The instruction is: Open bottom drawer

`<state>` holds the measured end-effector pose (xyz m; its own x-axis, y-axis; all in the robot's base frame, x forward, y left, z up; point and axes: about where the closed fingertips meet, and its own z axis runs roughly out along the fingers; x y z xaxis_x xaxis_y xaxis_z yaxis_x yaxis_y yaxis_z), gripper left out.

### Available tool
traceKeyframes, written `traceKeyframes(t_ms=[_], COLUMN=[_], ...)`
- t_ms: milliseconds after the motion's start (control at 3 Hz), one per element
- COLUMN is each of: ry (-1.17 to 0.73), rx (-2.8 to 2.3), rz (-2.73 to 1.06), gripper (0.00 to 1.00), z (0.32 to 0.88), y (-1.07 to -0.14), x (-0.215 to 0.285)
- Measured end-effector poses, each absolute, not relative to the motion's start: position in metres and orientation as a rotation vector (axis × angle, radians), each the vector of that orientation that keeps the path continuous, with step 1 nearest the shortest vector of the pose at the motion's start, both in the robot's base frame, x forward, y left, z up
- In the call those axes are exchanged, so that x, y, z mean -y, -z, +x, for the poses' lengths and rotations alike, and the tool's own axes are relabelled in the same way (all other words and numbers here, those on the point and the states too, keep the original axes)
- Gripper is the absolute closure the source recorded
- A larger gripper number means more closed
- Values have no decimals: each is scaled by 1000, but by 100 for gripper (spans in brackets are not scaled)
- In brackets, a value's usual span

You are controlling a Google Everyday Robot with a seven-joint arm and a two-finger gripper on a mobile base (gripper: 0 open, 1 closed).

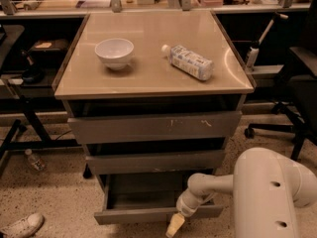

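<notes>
White rounded arm (270,192), dark screw holes (271,185); cream-tipped gripper (174,225) at bottom drawer (143,214) front.

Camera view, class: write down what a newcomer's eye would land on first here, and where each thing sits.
The big white robot arm fills the lower right, its claw down at the front of the bottom drawer, which stands pulled out. On the beige cabinet top, a white bowl sits left and a plastic bottle lies on its side to the right.
</notes>
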<state>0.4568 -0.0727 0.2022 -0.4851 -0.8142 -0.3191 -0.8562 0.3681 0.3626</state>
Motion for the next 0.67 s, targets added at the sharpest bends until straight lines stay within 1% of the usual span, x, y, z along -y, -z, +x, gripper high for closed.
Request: traceKeyframes(t_ms=[333, 667], ry=[-718, -735], rx=[-2535, -2572], rz=[-1578, -1604], gripper=[0, 0], z=[462, 444], y=[-190, -177], x=[71, 80])
